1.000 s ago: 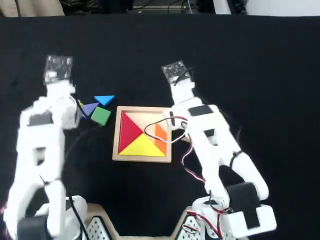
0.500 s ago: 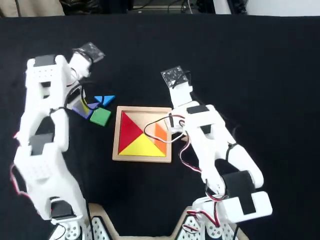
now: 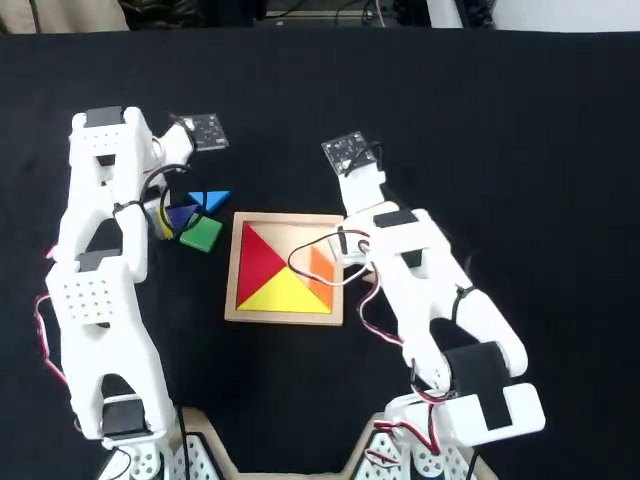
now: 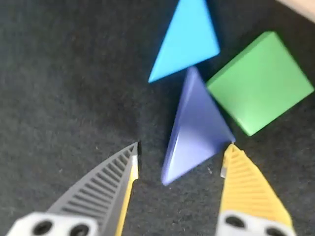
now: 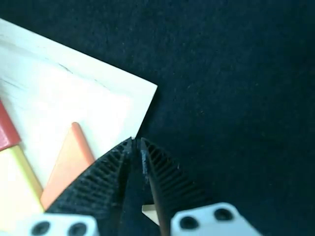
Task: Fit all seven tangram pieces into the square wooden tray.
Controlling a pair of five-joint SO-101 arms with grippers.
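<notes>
The square wooden tray [image 3: 285,316] holds a red triangle [image 3: 258,258], a yellow triangle [image 3: 285,293] and an orange piece [image 3: 321,270]. Left of it on the black cloth lie a purple triangle [image 3: 181,214], a blue triangle [image 3: 209,200] and a green square [image 3: 201,233]. My left gripper [image 4: 182,150] is open, low over the cloth, with the purple triangle [image 4: 197,128] between its fingertips; the blue triangle [image 4: 189,39] and green square [image 4: 258,81] lie just past it. My right gripper [image 5: 137,142] is shut on nothing, at the tray's rim [image 5: 142,86] near the orange piece [image 5: 69,162].
Black cloth covers the whole table. The right arm [image 3: 400,250] leans over the tray's right edge, with a cable looping above the orange piece. The left arm [image 3: 100,230] stands along the table's left side. Open cloth lies behind and to the right.
The left arm has swung its wrist forward and down toward the loose pieces, bringing its open gripper around the purple triangle. The right arm has barely shifted.
</notes>
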